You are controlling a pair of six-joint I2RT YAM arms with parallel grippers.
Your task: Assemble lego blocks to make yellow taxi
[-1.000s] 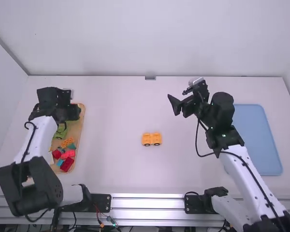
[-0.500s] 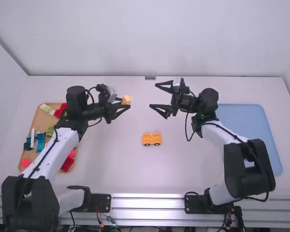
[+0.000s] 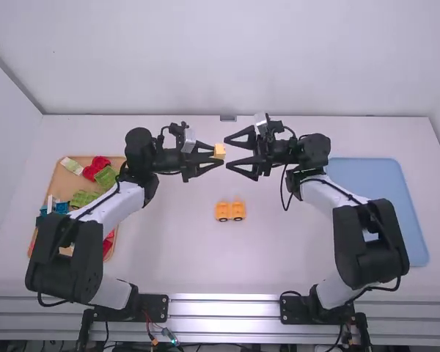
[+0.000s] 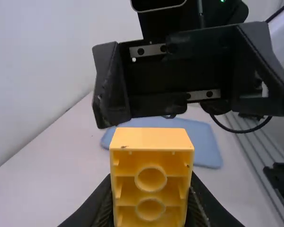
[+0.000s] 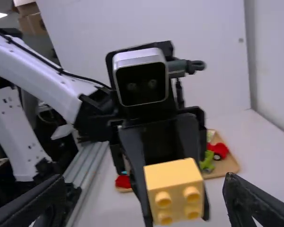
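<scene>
My left gripper (image 3: 215, 155) is shut on a yellow block (image 3: 220, 151), held above the middle of the table. My right gripper (image 3: 228, 152) stands open, facing it from the right, its tips close to the block. The left wrist view shows the hollow underside of the yellow block (image 4: 150, 177) between the fingers of the left gripper (image 4: 150, 201). Studs face the right wrist camera on the yellow block (image 5: 175, 189), which lies just in front of the open tips of the right gripper (image 5: 146, 180); contact cannot be told. On the table below sits an orange-yellow wheeled base (image 3: 230, 211).
At the left, partly under the left arm, lies a wooden tray (image 3: 61, 180) with red, green and teal blocks, among them a red piece (image 3: 100, 163). A blue tray (image 3: 407, 213) lies at the right, beside the right arm. The wheeled base stands between the arms.
The left arm has swung from the wooden tray to the middle, bringing the yellow block. My right gripper has turned to face it and moved slightly left. The wheeled base has stayed put.
</scene>
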